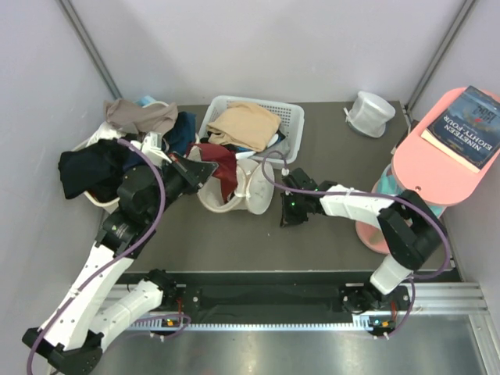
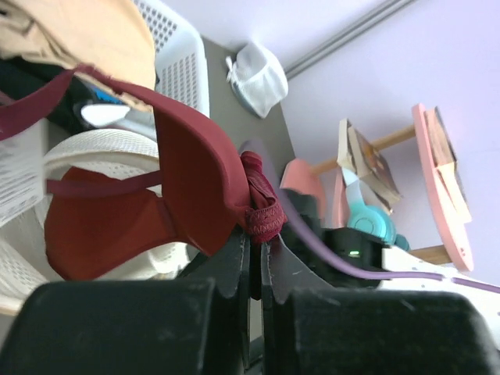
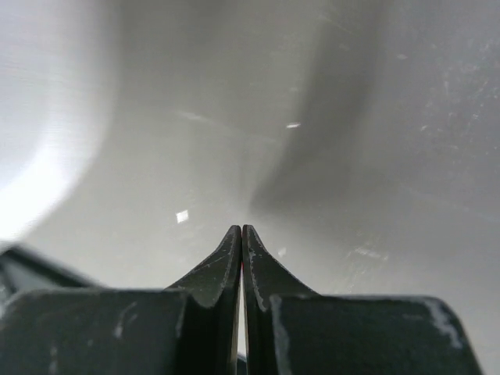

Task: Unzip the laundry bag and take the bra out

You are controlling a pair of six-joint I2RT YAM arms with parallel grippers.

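I am keeping the left pincer (image 2: 255, 244) clamped on a bunched band of the dark red bra (image 2: 183, 176), pinching there so the cups are hanging still partly inside the laundry bag (image 1: 228, 200), which is sitting open on the counter (image 1: 328, 148) just on the near side of the white basket (image 1: 289, 117). I am judging the removal nearly done. The right pincer (image 3: 241, 234) is lying beside the bag, fingers pressed together; whether it is nipping a mesh edge to steady the bag, I am unable to tell
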